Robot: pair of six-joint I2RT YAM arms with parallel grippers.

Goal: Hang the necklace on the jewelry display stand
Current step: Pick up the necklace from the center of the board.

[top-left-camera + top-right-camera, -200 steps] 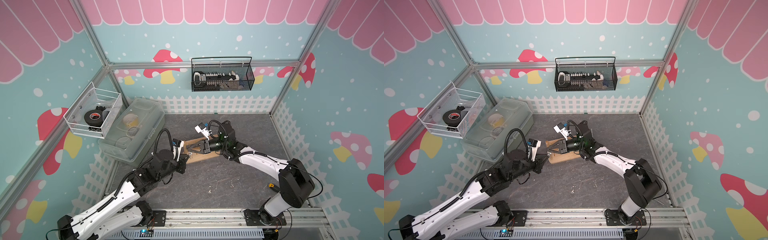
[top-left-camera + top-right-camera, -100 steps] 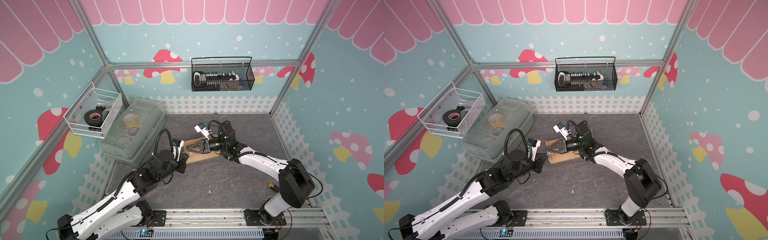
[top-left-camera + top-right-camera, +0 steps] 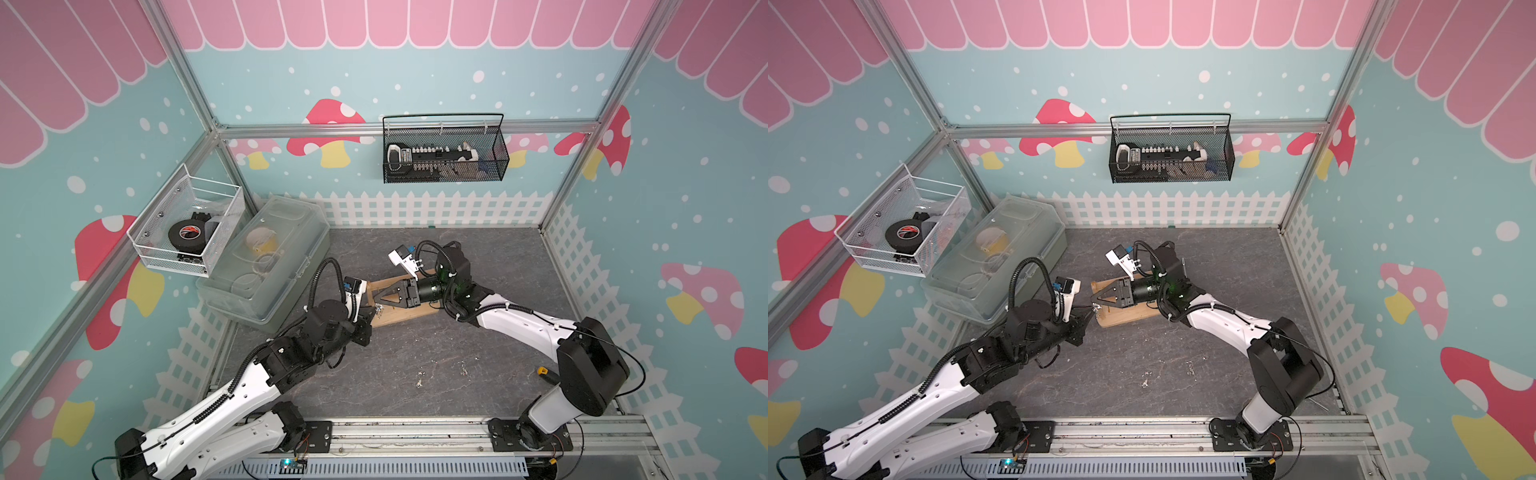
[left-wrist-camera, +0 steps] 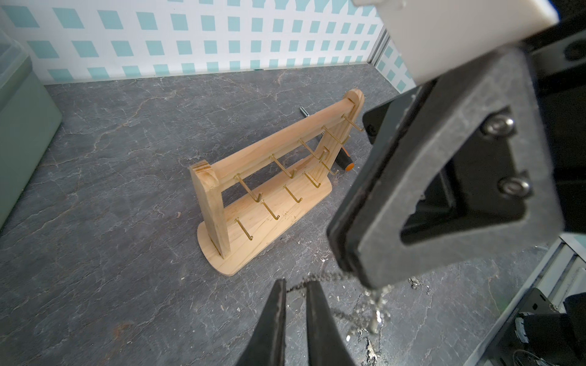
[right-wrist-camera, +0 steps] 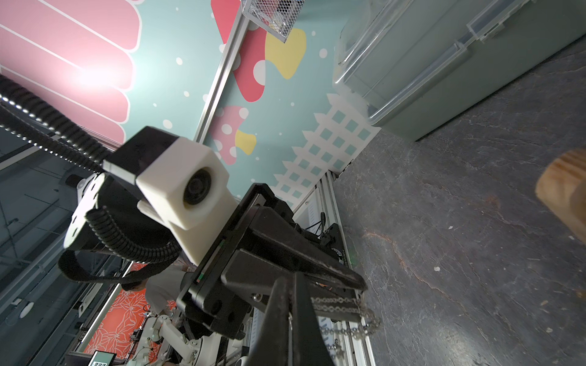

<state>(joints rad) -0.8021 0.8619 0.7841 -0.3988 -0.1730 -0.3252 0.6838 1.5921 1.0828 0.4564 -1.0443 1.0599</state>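
The jewelry display stand (image 4: 269,190) is light wood with rows of gold pegs and stands upright mid-floor, also in both top views (image 3: 399,318) (image 3: 1125,318). The necklace (image 5: 336,301), a thin silver chain, is pinched in my shut right gripper (image 5: 290,274). It dangles below that gripper (image 4: 348,269) by the stand's near end. My left gripper (image 4: 295,282) meets it tip to tip, jaws a narrow gap apart. The chain (image 4: 377,304) crosses the left gripper's tips, and I cannot tell whether it is caught there. Both grippers (image 3: 376,300) (image 3: 368,318) hover just off the stand's left end.
A clear lidded box (image 3: 270,266) sits against the left wall, close behind my left arm. A white wire basket (image 3: 187,232) holding tape and a black mesh basket (image 3: 444,153) hang on the walls. A screwdriver (image 4: 345,161) lies behind the stand.
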